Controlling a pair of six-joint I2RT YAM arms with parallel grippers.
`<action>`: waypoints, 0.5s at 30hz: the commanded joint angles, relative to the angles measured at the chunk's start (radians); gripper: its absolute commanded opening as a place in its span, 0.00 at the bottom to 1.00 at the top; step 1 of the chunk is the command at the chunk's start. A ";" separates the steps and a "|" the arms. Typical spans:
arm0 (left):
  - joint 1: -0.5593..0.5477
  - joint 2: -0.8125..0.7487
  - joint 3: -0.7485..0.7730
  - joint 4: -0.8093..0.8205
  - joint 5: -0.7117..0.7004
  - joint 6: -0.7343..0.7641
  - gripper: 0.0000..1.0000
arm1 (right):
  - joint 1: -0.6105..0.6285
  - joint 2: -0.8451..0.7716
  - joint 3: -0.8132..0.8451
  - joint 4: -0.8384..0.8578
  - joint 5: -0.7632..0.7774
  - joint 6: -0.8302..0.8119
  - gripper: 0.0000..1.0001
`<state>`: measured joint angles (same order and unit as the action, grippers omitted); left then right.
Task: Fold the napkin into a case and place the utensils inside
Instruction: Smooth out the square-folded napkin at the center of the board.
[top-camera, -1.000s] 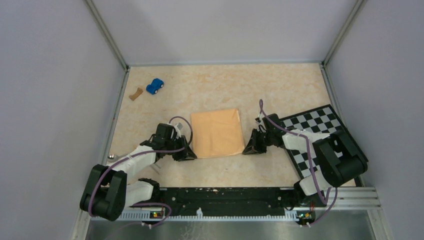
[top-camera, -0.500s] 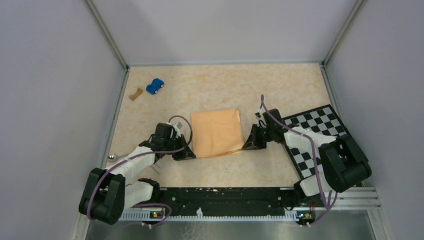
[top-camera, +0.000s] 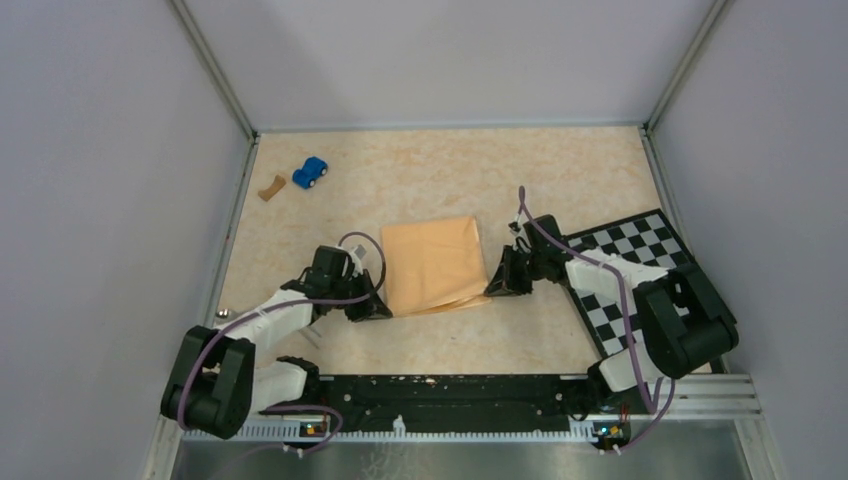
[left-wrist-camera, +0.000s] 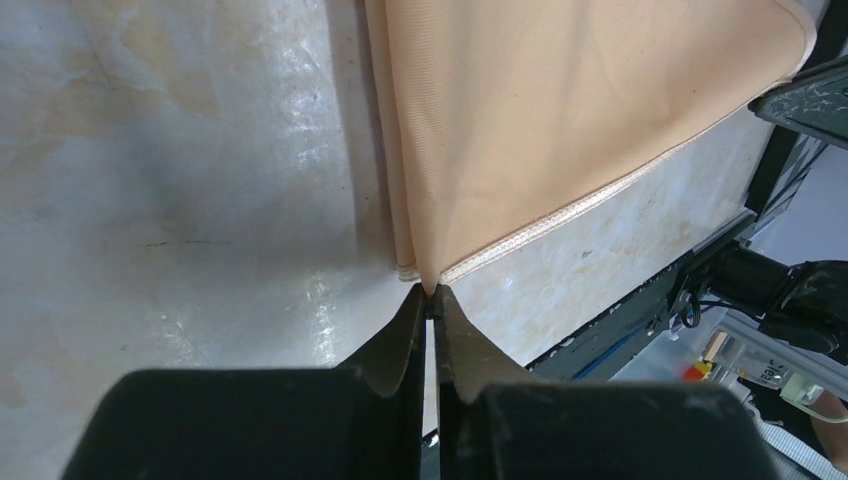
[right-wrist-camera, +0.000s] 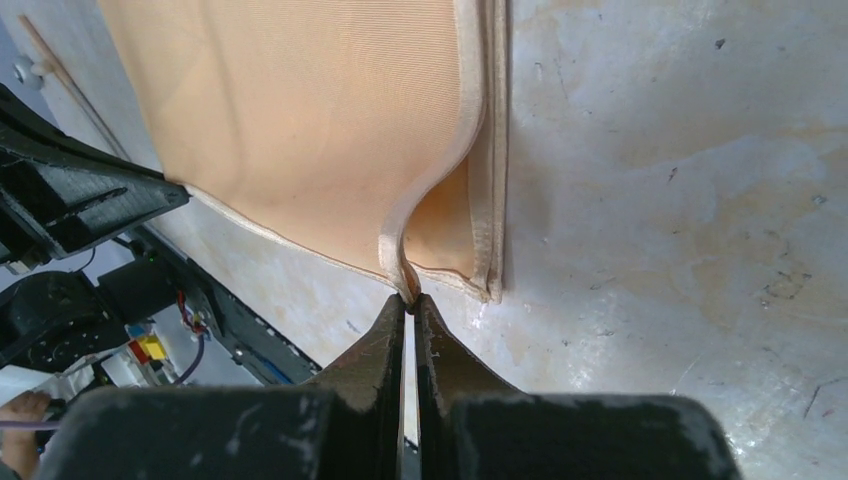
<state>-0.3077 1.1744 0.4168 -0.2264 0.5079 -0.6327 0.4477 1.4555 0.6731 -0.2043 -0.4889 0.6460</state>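
The tan-orange napkin (top-camera: 433, 262) lies folded in the middle of the table. My left gripper (top-camera: 378, 308) is shut on its near left corner; the left wrist view shows the tips (left-wrist-camera: 430, 295) pinching the cloth (left-wrist-camera: 560, 110). My right gripper (top-camera: 497, 288) is shut on the near right corner. In the right wrist view its tips (right-wrist-camera: 410, 298) pinch only the top layer of the napkin (right-wrist-camera: 300, 120), raised off the layer beneath. A small silvery bit (top-camera: 222, 313) shows by the left wall; the utensils are partly hidden by the left arm.
A black-and-white checkerboard (top-camera: 630, 265) lies at the right, partly under the right arm. A small blue toy car (top-camera: 310, 172) and a brown curved scrap (top-camera: 270, 187) sit at the far left. Grey walls close in three sides.
My right gripper has moved a little away from me with the napkin's corner, lifting the top layer so the near edge bulges. The left gripper has barely moved.
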 joint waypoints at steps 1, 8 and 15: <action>0.001 0.024 -0.013 0.047 -0.013 0.008 0.09 | -0.009 0.038 -0.027 0.064 0.015 -0.025 0.00; -0.004 -0.054 0.013 -0.060 -0.001 -0.022 0.20 | -0.009 0.004 0.006 -0.034 0.031 -0.084 0.11; -0.005 -0.228 0.118 -0.147 -0.003 -0.051 0.40 | -0.003 -0.117 0.102 -0.189 0.068 -0.183 0.37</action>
<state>-0.3096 0.9962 0.4625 -0.3809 0.4915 -0.6659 0.4423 1.3975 0.6971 -0.3687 -0.4156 0.5304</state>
